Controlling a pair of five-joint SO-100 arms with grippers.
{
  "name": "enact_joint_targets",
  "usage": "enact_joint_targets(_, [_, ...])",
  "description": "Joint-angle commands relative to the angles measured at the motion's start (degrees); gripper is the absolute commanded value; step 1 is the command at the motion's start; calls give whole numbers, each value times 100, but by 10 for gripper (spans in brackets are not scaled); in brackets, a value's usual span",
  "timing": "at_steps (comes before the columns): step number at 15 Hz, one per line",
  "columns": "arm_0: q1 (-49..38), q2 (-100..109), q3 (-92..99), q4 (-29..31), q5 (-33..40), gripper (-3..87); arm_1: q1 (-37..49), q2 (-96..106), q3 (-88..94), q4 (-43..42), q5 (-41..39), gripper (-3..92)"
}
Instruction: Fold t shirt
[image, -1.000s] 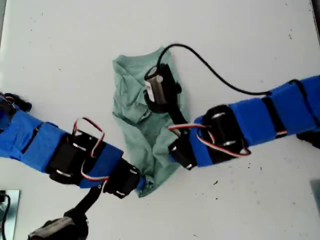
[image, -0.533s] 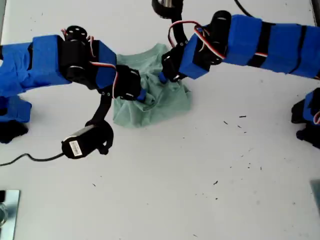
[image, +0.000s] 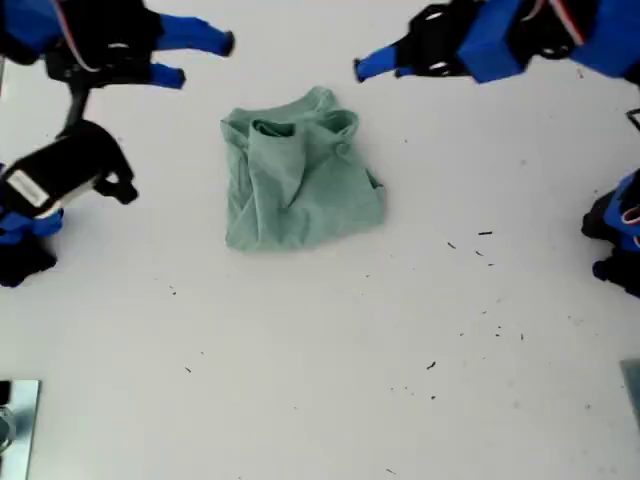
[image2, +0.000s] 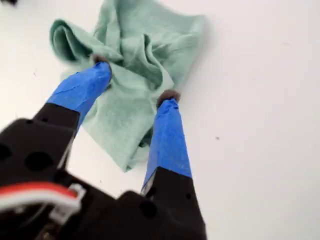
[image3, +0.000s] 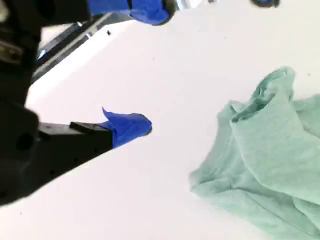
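End effectors: 2 | first (image2: 135, 80) jaws apart | second (image3: 137, 65) jaws apart | t shirt (image: 298, 175): 1, bunched on table (image: 400, 350)

Overhead ext; both wrist cams near t shirt (image: 300, 175)

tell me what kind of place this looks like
Probably a robotics lab bench or hobby test setup: a bare white table, arms wrapped in blue tape with exposed servo wires, and a single folded t shirt laid out as practice material.
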Motion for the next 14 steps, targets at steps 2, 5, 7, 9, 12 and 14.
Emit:
enact_joint_targets(2, [-114,2856,2769,-501,-387,288,114,3937,3103,-193,272,192])
enact_joint_targets(5, [686,4781,4746,-949,-1020,240,-563,6864,5432,246,896,227])
enact_joint_targets(7, [1450,6706,6267,-1345,-1450,163,-1055,7972,6425,932,1310,219])
enact_joint_targets(9, [1758,7321,7005,-1415,-1819,142,-1345,7972,7058,914,1617,221])
enact_joint_targets(12, [1907,7515,7954,-1573,-1872,150,-844,7901,7910,1767,2355,160])
enact_joint_targets(14, [1951,7515,7963,-1406,-1573,161,-826,7963,7901,1749,3059,153])
